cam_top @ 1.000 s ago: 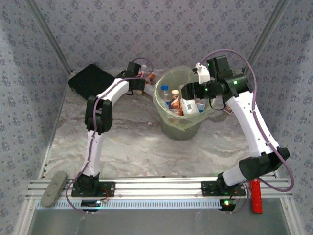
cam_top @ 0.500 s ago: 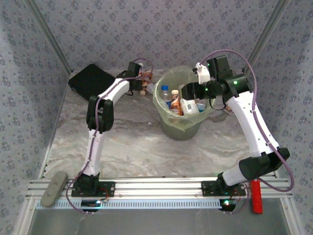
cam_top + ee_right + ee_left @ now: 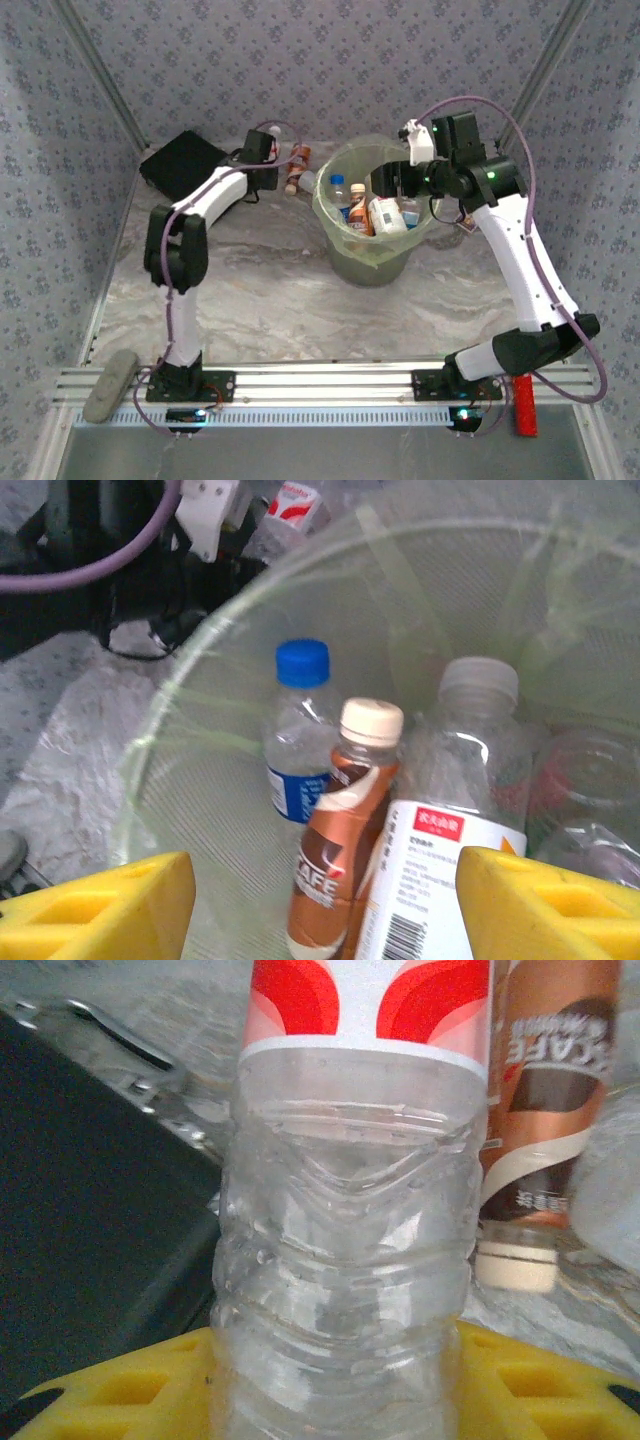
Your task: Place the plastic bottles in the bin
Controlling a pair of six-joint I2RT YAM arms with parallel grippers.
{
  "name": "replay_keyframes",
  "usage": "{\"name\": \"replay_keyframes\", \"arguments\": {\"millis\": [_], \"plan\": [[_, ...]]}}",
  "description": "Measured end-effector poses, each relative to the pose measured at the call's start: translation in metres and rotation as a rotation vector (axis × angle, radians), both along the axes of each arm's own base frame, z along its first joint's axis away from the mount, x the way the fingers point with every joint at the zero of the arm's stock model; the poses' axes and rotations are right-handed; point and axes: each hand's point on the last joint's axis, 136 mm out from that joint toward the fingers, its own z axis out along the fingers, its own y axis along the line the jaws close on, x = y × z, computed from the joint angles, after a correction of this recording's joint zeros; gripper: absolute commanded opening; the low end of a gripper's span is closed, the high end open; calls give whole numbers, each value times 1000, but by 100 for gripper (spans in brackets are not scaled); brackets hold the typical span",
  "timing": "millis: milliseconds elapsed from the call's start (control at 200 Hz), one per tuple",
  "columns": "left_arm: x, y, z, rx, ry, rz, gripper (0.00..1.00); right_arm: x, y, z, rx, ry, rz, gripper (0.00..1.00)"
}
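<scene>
Far left by the black case, the left gripper pinches a crumpled clear bottle with a red label, its white cap showing beyond the gripper. More bottles stand in the pale green bin on the marbled desk. Above them the right gripper hangs spread wide, its arm arched over the rim.

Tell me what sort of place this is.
Most likely a robot test booth, not a home: patterned cloth walls close it in, a left arm and a right arm are bolted to a metal rail at the edge of the table, and a green bin holds plastic bottles.
</scene>
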Motion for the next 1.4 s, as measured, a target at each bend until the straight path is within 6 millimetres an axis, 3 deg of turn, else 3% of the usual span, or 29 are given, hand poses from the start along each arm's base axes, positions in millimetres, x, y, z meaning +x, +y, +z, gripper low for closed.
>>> {"name": "replay_keyframes", "arguments": {"millis": [155,280,455,560,665,930,1079,1279,1334,1399], "plan": [[-38,10,55,-82,-113,7,47,6,13,19,77,-47,15,71],[-81,9,80,-202,-180,-28,47,11,37,35,116,-77,66,74],[-149,-24,100,-373,-263,-181,47,21,86,49,161,-98,163,84],[-192,-50,113,-472,-318,-301,48,27,112,44,190,-72,201,89],[-216,-55,125,-546,-381,-347,48,37,135,34,212,-30,217,91],[-229,-61,145,-614,-463,-380,47,54,182,5,239,57,258,87],[-230,-62,146,-615,-466,-383,47,53,199,-4,252,92,279,67],[-228,-61,147,-613,-474,-374,48,52,202,-2,256,83,288,53],[-228,-61,147,-613,-475,-374,54,52,203,-1,256,81,289,53],[-228,-61,148,-611,-479,-376,72,52,203,2,257,71,293,54]]}}
